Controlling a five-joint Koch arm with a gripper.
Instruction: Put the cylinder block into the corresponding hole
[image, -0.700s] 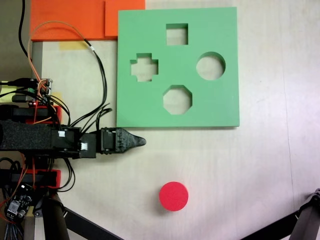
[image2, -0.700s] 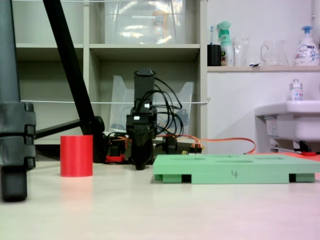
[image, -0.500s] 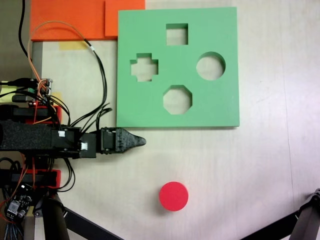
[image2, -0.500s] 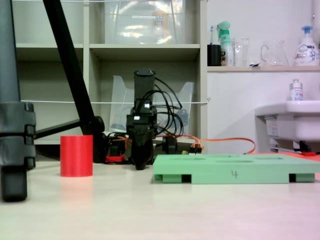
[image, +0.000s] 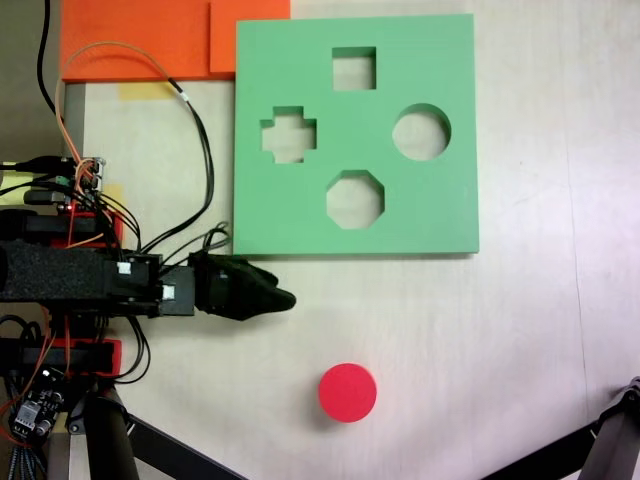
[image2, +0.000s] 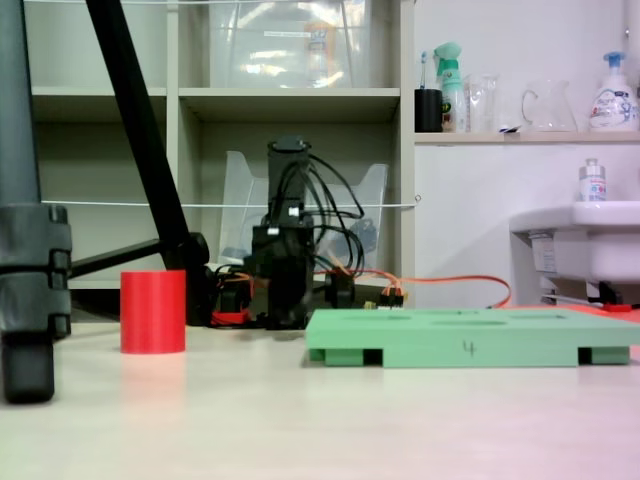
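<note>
The red cylinder block (image: 347, 392) stands upright on the pale table, below the green foam board (image: 440, 205); from the low side it shows at the left (image2: 152, 310), apart from the board (image2: 470, 338). The circular hole (image: 421, 132) lies at the board's right side, with octagonal, cross and square cutouts around it. My black gripper (image: 286, 298) points right, just below the board's lower left corner and up and left of the cylinder, holding nothing. Two dark tips show, close together; the jaws stand slightly open. In the low fixed view the gripper (image2: 284, 312) is blurred.
Orange foam pieces (image: 140, 40) lie at the board's top left. Cables (image: 200, 150) loop from the arm base (image: 60, 280) at the left. Black tripod legs cross the bottom left (image: 110, 440) and bottom right (image: 610, 440) corners, and one stands large at left (image2: 25, 250).
The gripper has turned at the wrist and its tip has shifted slightly down toward the cylinder's side in the top view. Cylinder and board have not moved.
</note>
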